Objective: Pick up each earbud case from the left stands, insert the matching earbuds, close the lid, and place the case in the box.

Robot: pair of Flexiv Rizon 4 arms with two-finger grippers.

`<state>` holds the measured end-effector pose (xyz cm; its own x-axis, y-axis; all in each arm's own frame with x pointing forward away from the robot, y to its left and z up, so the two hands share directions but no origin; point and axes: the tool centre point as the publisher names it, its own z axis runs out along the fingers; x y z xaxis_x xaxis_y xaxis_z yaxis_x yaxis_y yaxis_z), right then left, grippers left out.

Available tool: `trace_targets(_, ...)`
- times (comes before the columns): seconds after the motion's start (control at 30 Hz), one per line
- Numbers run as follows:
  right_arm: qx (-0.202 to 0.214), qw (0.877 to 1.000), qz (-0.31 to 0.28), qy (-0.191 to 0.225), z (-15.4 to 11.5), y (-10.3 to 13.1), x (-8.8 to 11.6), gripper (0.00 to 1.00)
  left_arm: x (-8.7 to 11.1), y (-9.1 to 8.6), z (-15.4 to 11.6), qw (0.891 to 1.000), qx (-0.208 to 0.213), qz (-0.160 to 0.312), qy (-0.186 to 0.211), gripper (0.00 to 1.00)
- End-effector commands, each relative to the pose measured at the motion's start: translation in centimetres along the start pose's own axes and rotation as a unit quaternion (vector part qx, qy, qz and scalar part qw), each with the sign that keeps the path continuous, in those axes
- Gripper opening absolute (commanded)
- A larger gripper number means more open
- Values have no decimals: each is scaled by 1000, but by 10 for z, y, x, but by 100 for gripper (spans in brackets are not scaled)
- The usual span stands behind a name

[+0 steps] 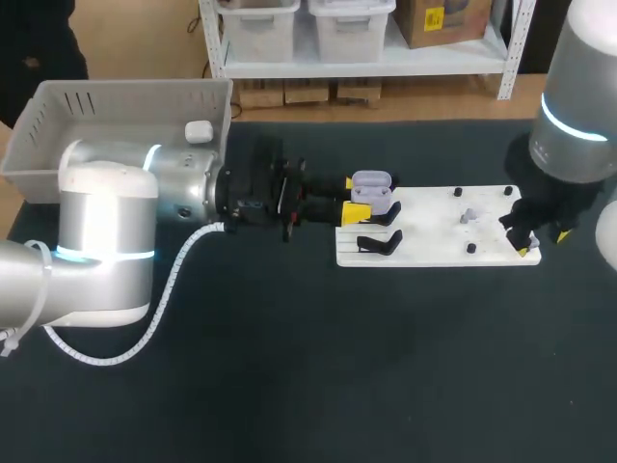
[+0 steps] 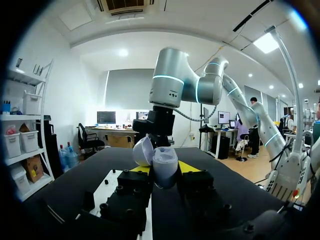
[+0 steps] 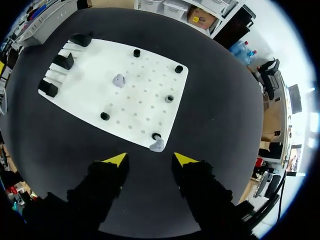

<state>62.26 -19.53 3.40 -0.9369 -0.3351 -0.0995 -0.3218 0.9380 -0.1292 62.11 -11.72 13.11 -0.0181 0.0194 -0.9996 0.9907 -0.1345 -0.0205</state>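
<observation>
Dark matting covers the table [image 1: 289, 386], and a white board [image 1: 434, 231] is laid on it. At the board's left end, black stands [image 1: 381, 241] are set in a row. A pale earbud case [image 2: 162, 165] is clamped between the two yellow-tipped fingers of the left gripper [image 2: 164, 169] just above that end, with its lid [image 2: 142, 150] swung open. Over the board's near right corner the right gripper [image 3: 150, 159] is held with its fingers spread apart and nothing between them. A small grey earbud [image 3: 157, 145] is seen just ahead of those fingers, at the board's edge beside a black peg [image 3: 156, 136]. A second earbud [image 3: 119, 80] is placed nearer the board's middle. Well to the left of the board and farther back, a grey box [image 1: 58, 106] is set, and a white case [image 1: 199, 131] is seen inside it.
</observation>
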Motion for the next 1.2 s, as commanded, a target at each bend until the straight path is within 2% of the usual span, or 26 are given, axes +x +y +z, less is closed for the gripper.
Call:
trace_targets(0.03, 1, 1000, 2, 3, 6, 0, -3, 49, 1, 0, 0, 1000, -1, 1, -1, 0)
trace_targets(1.2, 9, 1000, 23, 2, 19, -7, -9, 35, 1, 0, 0, 1000, -1, 1, -1, 0)
